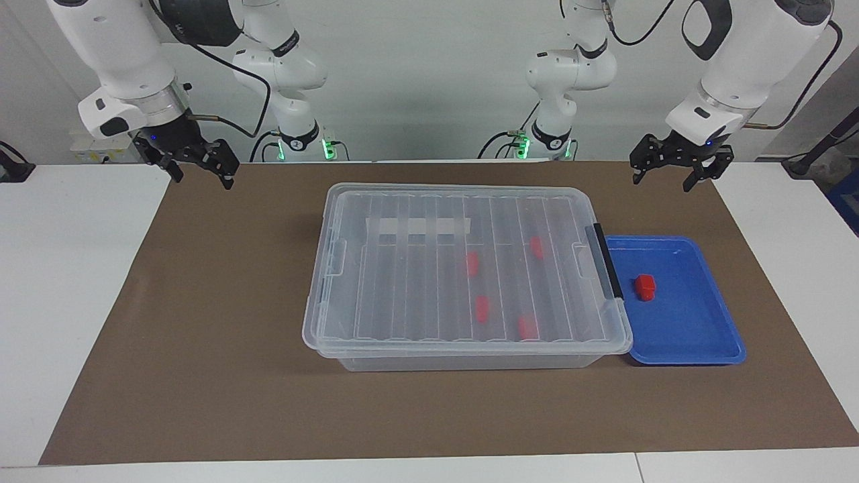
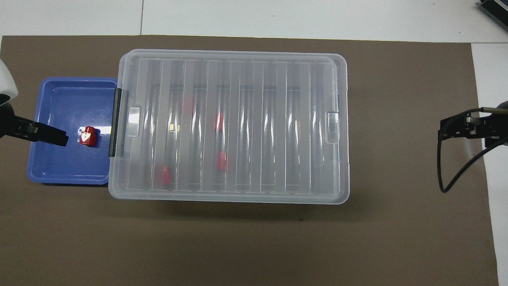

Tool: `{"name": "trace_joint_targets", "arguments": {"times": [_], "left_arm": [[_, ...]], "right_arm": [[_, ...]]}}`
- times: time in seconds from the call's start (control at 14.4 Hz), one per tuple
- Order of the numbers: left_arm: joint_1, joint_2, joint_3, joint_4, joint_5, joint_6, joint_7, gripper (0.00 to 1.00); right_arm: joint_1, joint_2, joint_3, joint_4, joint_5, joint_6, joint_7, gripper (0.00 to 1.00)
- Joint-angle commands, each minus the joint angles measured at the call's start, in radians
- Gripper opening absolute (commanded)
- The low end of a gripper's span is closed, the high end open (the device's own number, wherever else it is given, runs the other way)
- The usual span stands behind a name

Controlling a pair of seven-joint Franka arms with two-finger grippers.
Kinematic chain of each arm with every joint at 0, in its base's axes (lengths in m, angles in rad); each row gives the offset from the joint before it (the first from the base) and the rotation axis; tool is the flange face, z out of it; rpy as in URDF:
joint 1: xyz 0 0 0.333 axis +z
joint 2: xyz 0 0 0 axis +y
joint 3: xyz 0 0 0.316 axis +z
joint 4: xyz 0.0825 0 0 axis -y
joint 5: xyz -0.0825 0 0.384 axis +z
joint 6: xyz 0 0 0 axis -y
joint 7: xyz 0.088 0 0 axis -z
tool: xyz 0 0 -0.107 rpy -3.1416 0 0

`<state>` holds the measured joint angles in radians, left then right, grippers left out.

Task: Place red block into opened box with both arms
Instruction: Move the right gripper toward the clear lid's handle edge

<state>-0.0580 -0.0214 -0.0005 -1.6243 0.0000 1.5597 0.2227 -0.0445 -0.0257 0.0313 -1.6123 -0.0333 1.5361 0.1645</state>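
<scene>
A red block (image 1: 645, 286) (image 2: 87, 136) lies in the shallow blue tray (image 1: 698, 335) (image 2: 59, 167), close to the box's black handle (image 1: 606, 270). The clear box (image 1: 402, 315) (image 2: 317, 71) stands mid-mat with its ribbed lid lying flat on it. Several more red blocks (image 1: 472, 263) show blurred through the lid. My left gripper (image 1: 663, 180) (image 2: 43, 135) hangs open and empty, high over the tray's outer edge at the left arm's end. My right gripper (image 1: 203, 178) (image 2: 456, 129) hangs open and empty over the mat's edge at the right arm's end.
A brown mat (image 1: 201, 335) covers the middle of the white table (image 1: 60, 302). The tray sits against the box's handle end. A black cable (image 2: 456, 174) loops beside the right gripper.
</scene>
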Motion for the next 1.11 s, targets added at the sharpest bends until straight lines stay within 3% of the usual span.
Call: {"name": "trace_joint_targets", "arguments": {"times": [0.0, 0.28, 0.56, 1.04], "left_arm": [[0.001, -0.025, -0.001, -0.023, 0.018, -0.006, -0.013, 1.00], [0.001, -0.025, -0.001, -0.023, 0.018, -0.006, -0.013, 1.00], [0.001, -0.025, -0.001, -0.023, 0.018, -0.006, -0.011, 1.00], [0.001, -0.025, -0.001, -0.023, 0.018, -0.006, -0.011, 1.00]], "right_arm": [[-0.008, -0.028, 0.002, -0.034, 0.019, 0.010, -0.017, 1.00], [-0.005, -0.040, 0.004, -0.063, 0.019, 0.044, -0.011, 1.00], [0.049, -0.068, 0.004, -0.193, 0.019, 0.185, 0.030, 1.00], [0.176, -0.042, 0.004, -0.343, 0.019, 0.450, 0.150, 1.00]]}}
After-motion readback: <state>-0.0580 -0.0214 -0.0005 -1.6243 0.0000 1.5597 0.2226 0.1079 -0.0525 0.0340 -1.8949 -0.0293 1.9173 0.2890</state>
